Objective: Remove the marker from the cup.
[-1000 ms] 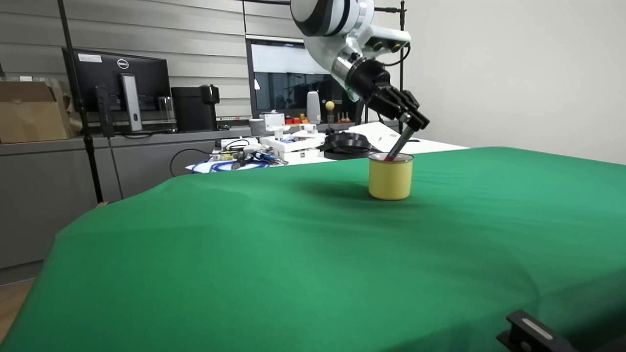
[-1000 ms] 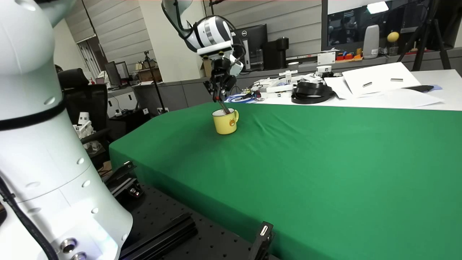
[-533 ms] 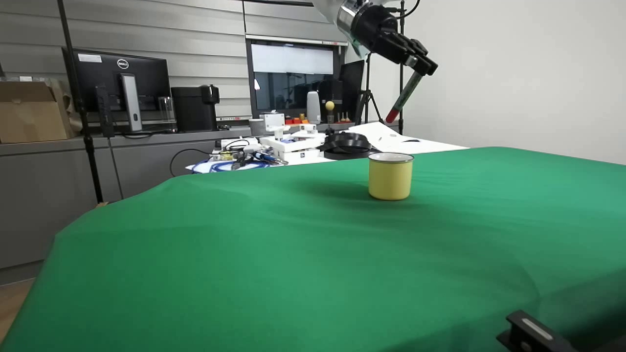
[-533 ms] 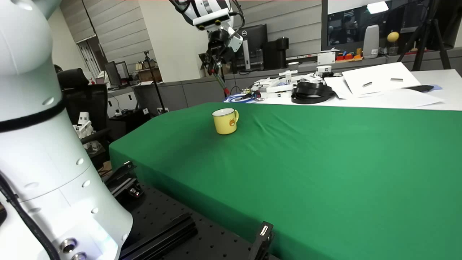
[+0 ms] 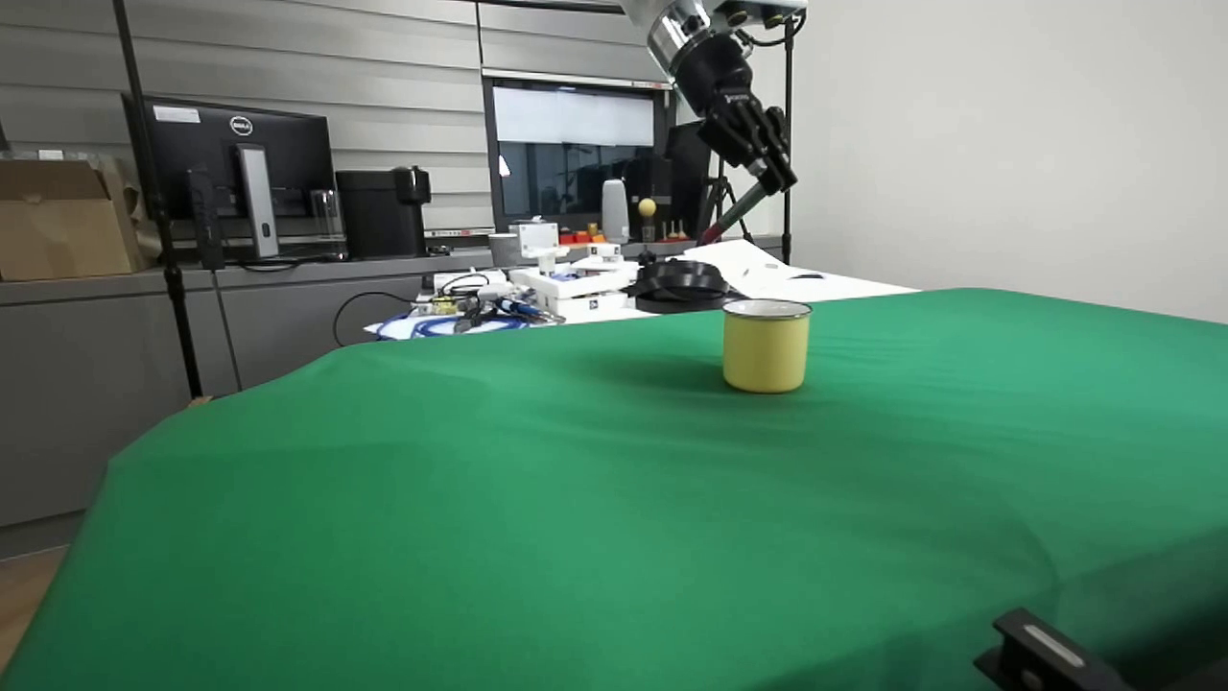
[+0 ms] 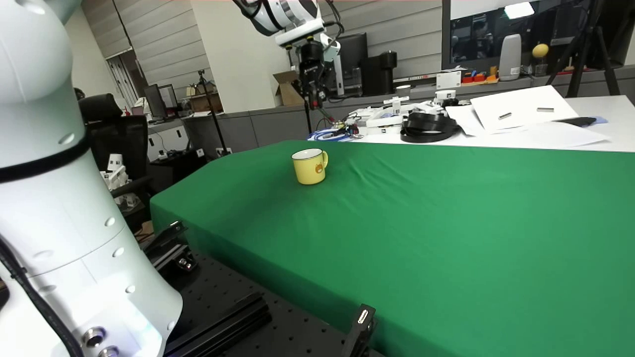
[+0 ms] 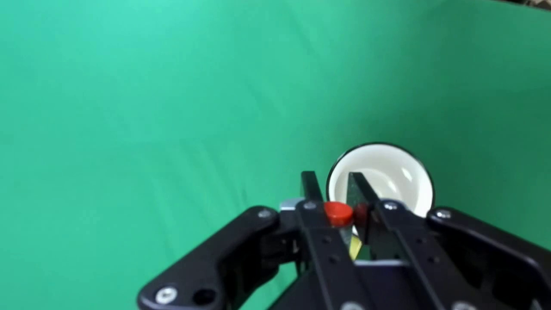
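Pinched between the fingers (image 7: 313, 224), the tilted marker (image 5: 736, 212), clear of the yellow mug (image 6: 308, 169), could drop if pressure slackened.

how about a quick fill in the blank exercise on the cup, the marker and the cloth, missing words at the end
1. The cup stands on a cloth whose colour is ____.
2. The marker, held in the gripper, is ____ than the cup, not lower.
3. In both exterior views, the marker's lower end is coloured ____.
4. In the wrist view, the colour of the cup's inside is ____.

Missing words: green; higher; red; white.
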You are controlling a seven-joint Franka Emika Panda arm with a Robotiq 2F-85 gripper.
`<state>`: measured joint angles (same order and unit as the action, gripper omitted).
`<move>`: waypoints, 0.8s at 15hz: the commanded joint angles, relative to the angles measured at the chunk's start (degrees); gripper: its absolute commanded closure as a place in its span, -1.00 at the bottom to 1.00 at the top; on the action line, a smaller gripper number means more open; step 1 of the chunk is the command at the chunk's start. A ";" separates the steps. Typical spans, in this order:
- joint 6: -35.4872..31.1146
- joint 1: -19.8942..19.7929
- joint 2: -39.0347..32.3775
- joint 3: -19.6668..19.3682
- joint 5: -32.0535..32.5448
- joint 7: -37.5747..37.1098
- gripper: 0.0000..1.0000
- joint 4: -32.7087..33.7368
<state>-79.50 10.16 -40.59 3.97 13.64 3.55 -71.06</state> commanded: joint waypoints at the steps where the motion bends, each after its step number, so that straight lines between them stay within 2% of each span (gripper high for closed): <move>1: -9.03 -1.51 -2.94 -1.17 -1.19 -2.72 0.89 0.51; 7: -24.21 -4.32 -10.05 -3.90 -4.42 -7.65 0.89 1.66; 12: -31.48 -3.98 -13.71 -5.97 -4.22 -11.13 0.89 0.84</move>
<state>-109.39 5.36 -52.75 -0.81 9.79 -3.94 -71.25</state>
